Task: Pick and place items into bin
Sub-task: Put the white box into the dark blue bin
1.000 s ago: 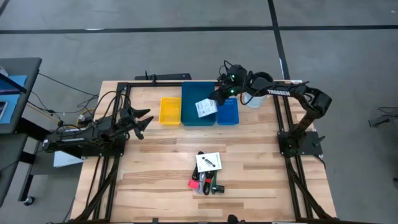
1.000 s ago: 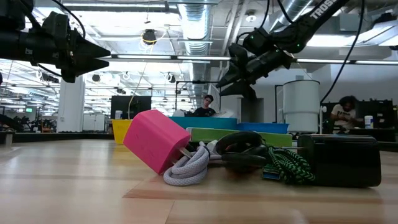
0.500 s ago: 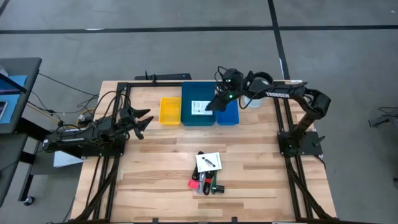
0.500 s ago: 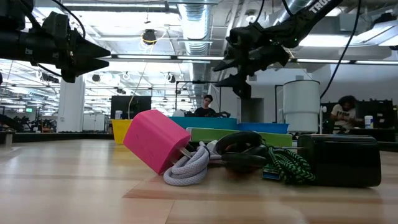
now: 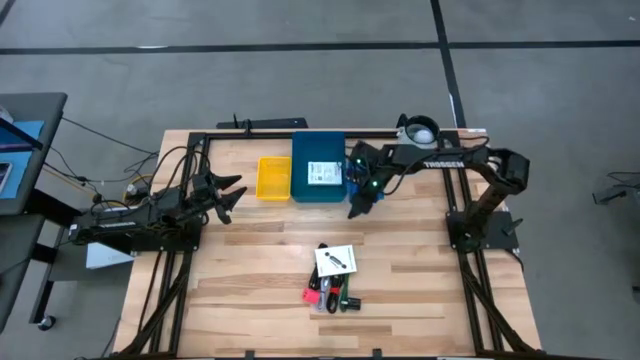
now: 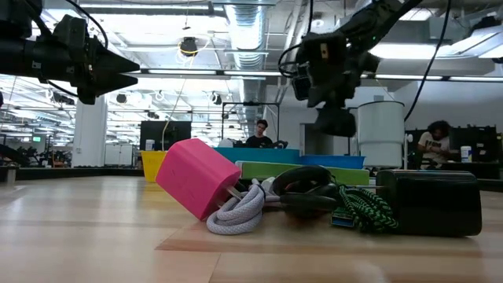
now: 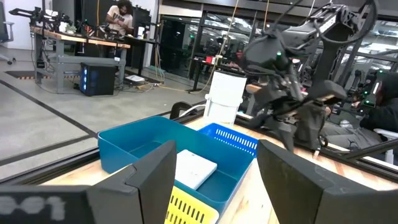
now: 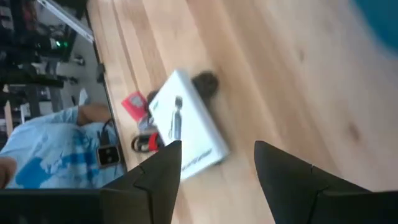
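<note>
1. Now the right gripper (image 5: 356, 207) is hanging over the table (image 5: 250, 250) just in front of the teal bin (image 5: 318, 195), fingers spread apart and holding nothing.
2. One white card (image 5: 323, 174) is lying inside that bin.
3. Another card (image 5: 335, 261) is sitting nearer the front with the pink-red piece (image 5: 312, 296) and coiled cables.
4. The left gripper (image 5: 226, 194) is waiting half open and empty beside the yellow bin (image 5: 273, 178).

Table (image 5: 250, 270): light wooden planks lying under a black frame.
White cylinder (image 5: 418, 129): standing at the far edge.
Desk (image 5: 25, 150): sitting off the left side.
Person (image 6: 435, 141): sitting in the background.
</note>
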You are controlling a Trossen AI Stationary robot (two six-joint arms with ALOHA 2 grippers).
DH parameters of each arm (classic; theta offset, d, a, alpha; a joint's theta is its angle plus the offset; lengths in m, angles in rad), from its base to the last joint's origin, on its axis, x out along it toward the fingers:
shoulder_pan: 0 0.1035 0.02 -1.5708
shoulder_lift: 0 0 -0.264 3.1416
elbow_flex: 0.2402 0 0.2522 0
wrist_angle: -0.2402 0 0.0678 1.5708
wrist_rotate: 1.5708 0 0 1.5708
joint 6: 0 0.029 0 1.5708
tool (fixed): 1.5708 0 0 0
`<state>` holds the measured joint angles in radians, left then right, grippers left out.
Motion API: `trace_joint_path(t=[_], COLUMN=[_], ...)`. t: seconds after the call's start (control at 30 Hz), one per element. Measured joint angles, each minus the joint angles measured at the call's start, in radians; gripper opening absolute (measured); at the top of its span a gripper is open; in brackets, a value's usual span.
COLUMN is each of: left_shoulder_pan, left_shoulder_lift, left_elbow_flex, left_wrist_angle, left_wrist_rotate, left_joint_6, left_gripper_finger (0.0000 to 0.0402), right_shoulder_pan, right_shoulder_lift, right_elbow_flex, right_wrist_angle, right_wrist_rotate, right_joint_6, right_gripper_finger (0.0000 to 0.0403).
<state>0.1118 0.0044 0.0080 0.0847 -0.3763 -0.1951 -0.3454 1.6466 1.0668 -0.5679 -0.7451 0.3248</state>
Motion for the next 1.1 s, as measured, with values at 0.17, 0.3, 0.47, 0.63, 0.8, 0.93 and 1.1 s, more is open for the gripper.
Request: trace_joint_path(t=[0.17,0.3,0.47,0.63,0.8,0.93,1.1], left_shoulder_pan=[0.000,0.000,0.000,0.000,0.000,0.000,0.000], left_shoulder_lift=[0.000,0.000,0.000,0.000,0.000,0.000,0.000], left_elbow_flex=[0.000,0.000,0.000,0.000,0.000,0.000,0.000], left_wrist_angle=[0.000,0.000,0.000,0.000,0.000,0.000,0.000], left_wrist_rotate=[0.000,0.000,0.000,0.000,0.000,0.000,0.000], left_joint_6=[0.000,0.000,0.000,0.000,0.000,0.000,0.000], left_gripper_finger=[0.0212,0.0212,0.0212,0.0212,0.0212,0.0212,0.0212], right_shoulder_pan=[0.079,0.149,0.305,0.497,0.702,0.879,1.030], right_shoulder_lift=[-0.064,-0.162,-0.302,-0.425,-0.489,-0.486,-0.439], right_elbow_flex=[0.000,0.000,-0.020,-0.117,-0.253,-0.355,-0.452], right_wrist_angle=[-0.091,-0.212,-0.298,-0.283,-0.211,-0.112,0.053], right_wrist_rotate=[0.043,0.166,0.511,0.792,1.055,1.261,1.514], right_joint_6=[0.048,0.070,0.139,0.321,0.591,0.816,1.123], right_gripper_finger=[0.0197,0.0193,0.0192,0.0188,0.0185,0.0185,0.0181])
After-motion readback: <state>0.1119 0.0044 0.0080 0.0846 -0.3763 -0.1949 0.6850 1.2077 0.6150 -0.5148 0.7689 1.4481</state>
